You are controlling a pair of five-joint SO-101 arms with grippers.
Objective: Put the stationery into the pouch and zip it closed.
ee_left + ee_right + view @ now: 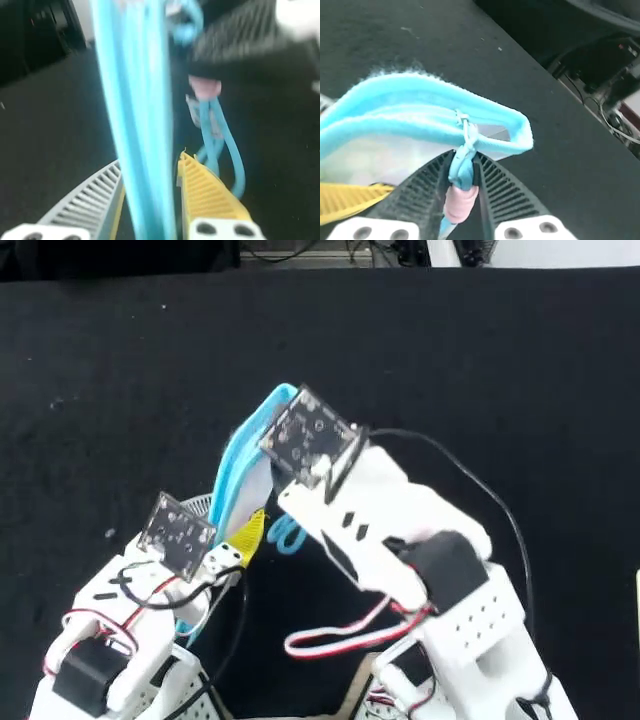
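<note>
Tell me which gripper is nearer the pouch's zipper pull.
Right. The right gripper pinches the zipper pull itself; the left gripper is still part open around the pouch's lower end.

It looks like a robotics lab bench. The surface (520,370) is draped in black cloth, loose cables (300,254) trail along its far edge, and dark wired equipment (602,62) stands just beyond it.

In the high view the pouch (238,465) sits mid-frame over the table (500,370), left gripper (150,170) astride its lower end, right gripper (466,161) clasping the zip pull (462,172) at its upper right
</note>
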